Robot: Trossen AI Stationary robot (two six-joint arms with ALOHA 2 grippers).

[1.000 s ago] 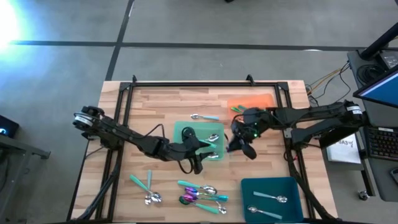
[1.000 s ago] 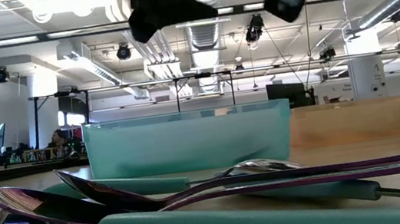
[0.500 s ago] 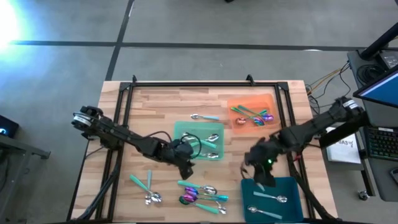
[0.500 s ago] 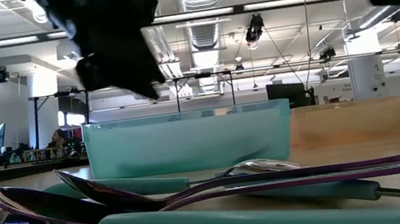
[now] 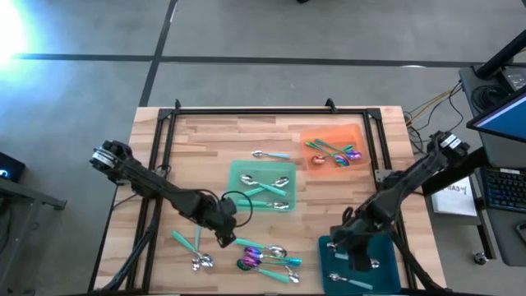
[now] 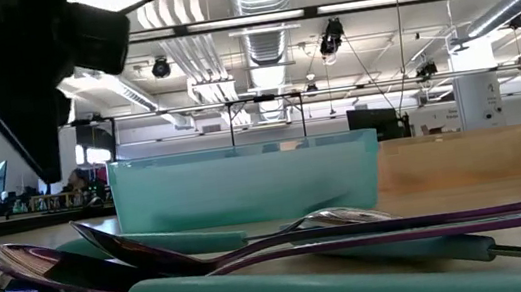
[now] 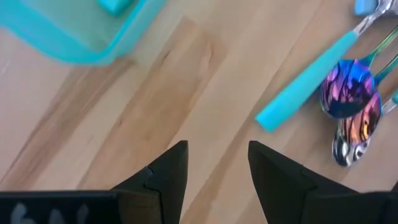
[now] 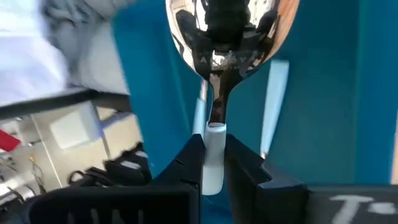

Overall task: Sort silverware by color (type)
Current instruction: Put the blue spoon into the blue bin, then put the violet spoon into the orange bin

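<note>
Right pincer (image 8: 213, 163) clenched on a silver spoon (image 8: 231, 37), pale handle pinched between the two dark fingers (image 8: 180, 168), shiny bowl jutting out ahead of the fingertips. Positioned over the dark teal tray (image 5: 386, 247) at the table's (image 5: 205, 136) near right corner. Directly under and just past this pincer, inside that tray: two more silver spoons with pale teal handles (image 5: 349, 279).

Left pincer (image 7: 214, 171) released, jaws standing apart with bare wood showing between them, nothing held. Hovering low over the table, near its front edge. Just ahead of the fingertips: an iridescent purple-pink spoon head (image 7: 348, 99) beside a teal handle (image 7: 308, 81), part of the loose cluster of silverware (image 5: 267, 259) lying crossed on the wood. Off to one side of this pincer and farther back: the light green tray (image 5: 283, 168), a few teal-handled silver spoons inside. On the other side, near: a separate small group of teal-handled spoons (image 5: 193, 247) on the bare table.

Well away from both pincers, toward the far right: the orange tray (image 5: 362, 133) holding several iridescent pieces (image 5: 337, 154). One lone spoon (image 5: 269, 154) on the wood just beyond the green tray.

From table height: teal handle and purple-tinted spoons (image 6: 256, 268) up close in the foreground, green tray wall (image 6: 245, 183) behind, dark left arm (image 6: 28, 66) coming down at upper left.
</note>
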